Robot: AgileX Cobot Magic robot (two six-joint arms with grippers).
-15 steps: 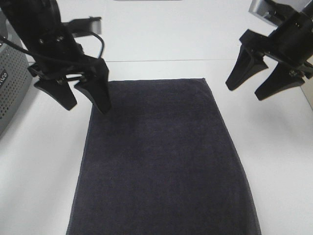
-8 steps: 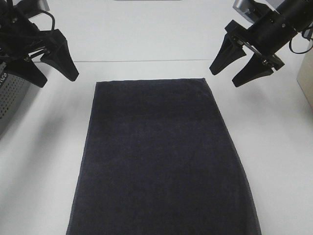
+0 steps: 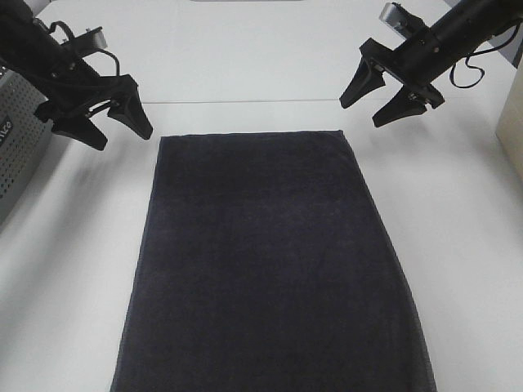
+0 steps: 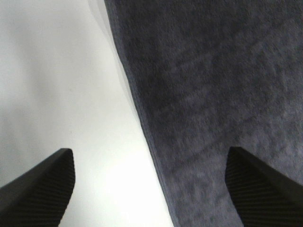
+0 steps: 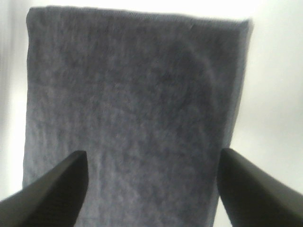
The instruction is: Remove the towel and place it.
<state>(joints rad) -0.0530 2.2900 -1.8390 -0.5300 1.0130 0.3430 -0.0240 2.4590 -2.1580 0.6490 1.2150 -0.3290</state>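
Item: dark navy-black towel [image 3: 274,261], spread flat on a white table [image 3: 466,245], both grippers clear of it.

Detail: In the high view the towel fills the centre and lower part of the frame, its far hem lying straight across the upper middle and its near end running off the bottom edge. The left gripper [image 3: 120,137] hangs at upper left, just beyond the towel's far-left corner, fingers released and spread wide with nothing between them. Its wrist view has one towel edge [image 4: 213,94] running between the two fingertips [image 4: 42,189]. The right gripper [image 3: 362,113] hangs at upper right, above and beyond the far-right corner, fingers likewise released and empty. Its wrist view looks down on the towel's hemmed end [image 5: 137,104]. A grey perforated basket [image 3: 16,147] stands at the left edge, apart from the towel.
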